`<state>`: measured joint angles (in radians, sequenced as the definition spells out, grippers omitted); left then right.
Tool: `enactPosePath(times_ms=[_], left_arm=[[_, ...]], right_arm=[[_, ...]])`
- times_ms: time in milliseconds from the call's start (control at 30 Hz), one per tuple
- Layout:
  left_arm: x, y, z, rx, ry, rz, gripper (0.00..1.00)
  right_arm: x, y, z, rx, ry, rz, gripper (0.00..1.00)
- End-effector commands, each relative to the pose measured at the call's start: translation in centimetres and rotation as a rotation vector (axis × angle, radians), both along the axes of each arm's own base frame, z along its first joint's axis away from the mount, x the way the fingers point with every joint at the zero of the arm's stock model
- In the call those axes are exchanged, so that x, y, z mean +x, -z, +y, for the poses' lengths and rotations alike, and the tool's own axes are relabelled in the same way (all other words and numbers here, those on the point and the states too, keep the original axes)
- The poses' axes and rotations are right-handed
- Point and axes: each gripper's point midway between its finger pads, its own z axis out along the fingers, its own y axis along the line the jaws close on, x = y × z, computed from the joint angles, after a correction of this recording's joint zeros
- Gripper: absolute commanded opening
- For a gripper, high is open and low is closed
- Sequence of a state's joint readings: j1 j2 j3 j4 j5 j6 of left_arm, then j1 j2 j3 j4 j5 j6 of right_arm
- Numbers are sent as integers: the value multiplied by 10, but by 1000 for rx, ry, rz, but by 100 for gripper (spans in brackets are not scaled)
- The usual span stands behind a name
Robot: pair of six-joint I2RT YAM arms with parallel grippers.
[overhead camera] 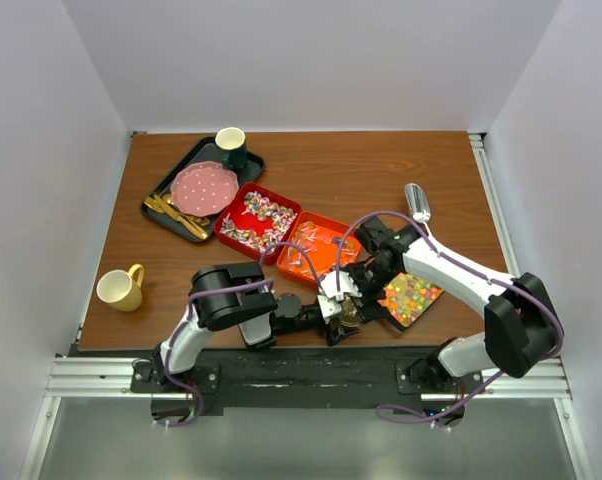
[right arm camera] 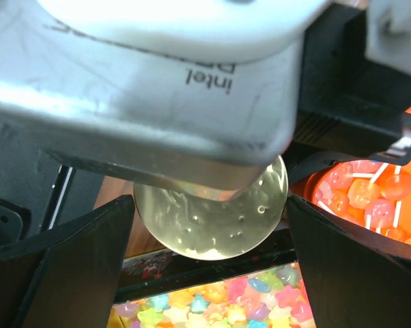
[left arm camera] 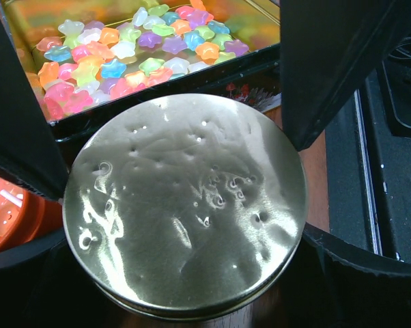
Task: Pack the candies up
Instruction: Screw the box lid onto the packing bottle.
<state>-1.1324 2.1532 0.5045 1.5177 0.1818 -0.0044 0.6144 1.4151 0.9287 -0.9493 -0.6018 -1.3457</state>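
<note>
Left hand (left arm camera: 185, 280) clamped on round gold metal lid (left arm camera: 185, 198), right hand (right arm camera: 211, 205) apart, flanking lid, colourful star-shaped candies (left arm camera: 130, 51) in rectangular tin (left arm camera: 267, 24) just beyond, near right of brown bench (overhead camera: 381, 170), wrapped candies (overhead camera: 261, 215) in red square tray (overhead camera: 237, 210) further left

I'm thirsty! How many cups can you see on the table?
2. A dark green cup stands on the black tray at the back left. A yellow mug sits by itself near the left edge. More may be hidden from view.
</note>
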Motion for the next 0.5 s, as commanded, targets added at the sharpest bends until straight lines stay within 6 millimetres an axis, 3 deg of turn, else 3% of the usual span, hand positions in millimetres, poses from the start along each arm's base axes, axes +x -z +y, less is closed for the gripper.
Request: enactPosePath(times_ms=[0,100,200,467], left_arm=[[16,23,20,38,-80,-5,0],[15,24,20,42,-77,-2,0],[14,23,19,40,-75,-4,0],[12,24,18,43,-72,-2,0]], right_arm=[[0,-1,7,46,-29,-8,93],[1,1,3,31,18,-16,83],[-4,6,-6,3,87,-21,79],[-12,7,-25,-11,382,-33,82]])
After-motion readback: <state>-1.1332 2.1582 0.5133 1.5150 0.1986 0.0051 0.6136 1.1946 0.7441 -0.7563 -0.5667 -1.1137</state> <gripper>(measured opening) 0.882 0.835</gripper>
